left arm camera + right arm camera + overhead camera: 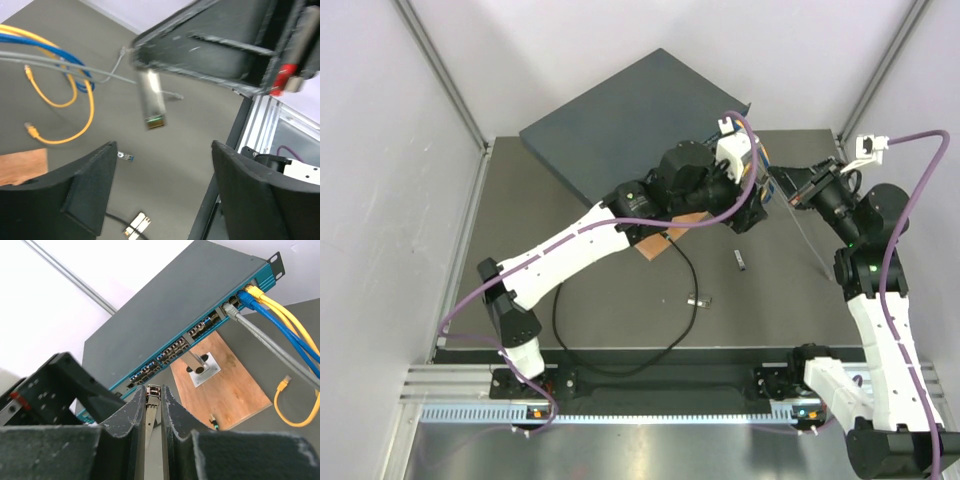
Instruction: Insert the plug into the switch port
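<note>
The switch [620, 120] is a flat dark box at the back; its teal front face [165, 357] carries a row of small dark ports [172, 351]. The long black cable [558, 310] loops over the table. Its small dark plug [213, 421] lies at the edge of the brown board, held by no gripper. My right gripper [154, 390] is shut on a silver stick-shaped module [151, 405] and points at the port row, a short way off it. My left gripper [162, 170] is open and empty, hovering just left of the right gripper [786, 186].
Yellow [295, 390], blue [280, 325] and grey [270, 347] cables run from the switch's right-end ports. A brown board [225, 385] with a metal post [197, 364] lies before the switch. Two small loose parts [741, 261] [698, 299] lie on the mat.
</note>
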`<state>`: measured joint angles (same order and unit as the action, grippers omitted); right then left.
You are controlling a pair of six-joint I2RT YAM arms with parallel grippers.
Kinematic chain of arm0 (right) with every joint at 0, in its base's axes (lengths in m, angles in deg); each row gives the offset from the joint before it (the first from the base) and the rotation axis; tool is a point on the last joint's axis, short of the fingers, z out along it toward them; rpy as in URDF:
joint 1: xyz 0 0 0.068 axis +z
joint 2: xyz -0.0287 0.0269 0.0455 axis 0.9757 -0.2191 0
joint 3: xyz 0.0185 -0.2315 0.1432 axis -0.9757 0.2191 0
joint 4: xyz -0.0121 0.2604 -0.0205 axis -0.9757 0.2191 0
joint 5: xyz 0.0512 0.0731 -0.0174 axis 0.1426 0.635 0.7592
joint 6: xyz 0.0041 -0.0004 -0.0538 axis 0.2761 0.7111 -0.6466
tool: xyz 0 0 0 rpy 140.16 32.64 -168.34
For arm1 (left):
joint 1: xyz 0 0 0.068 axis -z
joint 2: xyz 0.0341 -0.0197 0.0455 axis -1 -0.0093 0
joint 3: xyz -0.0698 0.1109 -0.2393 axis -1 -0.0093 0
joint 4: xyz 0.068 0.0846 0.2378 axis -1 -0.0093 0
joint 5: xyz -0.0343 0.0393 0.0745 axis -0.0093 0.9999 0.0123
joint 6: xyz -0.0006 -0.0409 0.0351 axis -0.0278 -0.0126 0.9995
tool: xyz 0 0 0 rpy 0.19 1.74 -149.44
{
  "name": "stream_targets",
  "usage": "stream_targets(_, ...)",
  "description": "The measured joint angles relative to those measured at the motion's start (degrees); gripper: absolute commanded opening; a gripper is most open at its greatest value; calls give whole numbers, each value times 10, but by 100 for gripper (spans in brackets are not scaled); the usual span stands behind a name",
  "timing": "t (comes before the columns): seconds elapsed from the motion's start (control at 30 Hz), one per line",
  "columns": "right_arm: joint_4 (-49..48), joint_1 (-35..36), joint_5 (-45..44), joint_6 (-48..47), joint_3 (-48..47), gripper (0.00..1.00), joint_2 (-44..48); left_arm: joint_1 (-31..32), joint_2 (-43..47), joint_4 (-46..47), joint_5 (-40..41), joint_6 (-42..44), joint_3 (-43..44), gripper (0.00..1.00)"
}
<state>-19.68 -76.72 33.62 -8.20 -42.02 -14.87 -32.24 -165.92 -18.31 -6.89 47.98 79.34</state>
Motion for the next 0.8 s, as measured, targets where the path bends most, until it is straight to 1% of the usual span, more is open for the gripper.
stream_targets(0.1, -3, 0, 0, 8, 2, 0, 1, 13, -7, 11, 21, 2, 5, 69)
stream_targets(0.2, -5, 0, 0, 14, 2, 0, 6, 14, -16, 17, 42, 8, 6, 65)
stream_targets(0.33, -8, 0, 2, 19, 7, 0, 15, 11, -23, 22, 64, 19, 6, 54)
stream_targets(0.43, -11, 0, 1, 24, 10, 0, 16, 11, -23, 33, 75, 24, 4, 52)
stream_targets(0.57, -11, 0, 2, 26, 10, 0, 17, 12, -23, 53, 80, 27, -5, 52)
stream_targets(0.6, -12, 0, 2, 27, 12, 0, 17, 12, -23, 56, 80, 28, -7, 50)
stream_targets(0.63, -12, 0, 2, 27, 14, 0, 18, 12, -23, 59, 80, 27, -10, 46)
stream_targets(0.67, -13, 0, 1, 27, 17, 0, 19, 12, -23, 61, 79, 28, -12, 38)
stream_targets(0.73, -12, 0, 1, 27, 20, 0, 19, 13, -23, 64, 79, 29, -15, 33)
stream_targets(0.8, -12, 0, 1, 27, 21, 0, 19, 13, -23, 66, 79, 31, -16, 22)
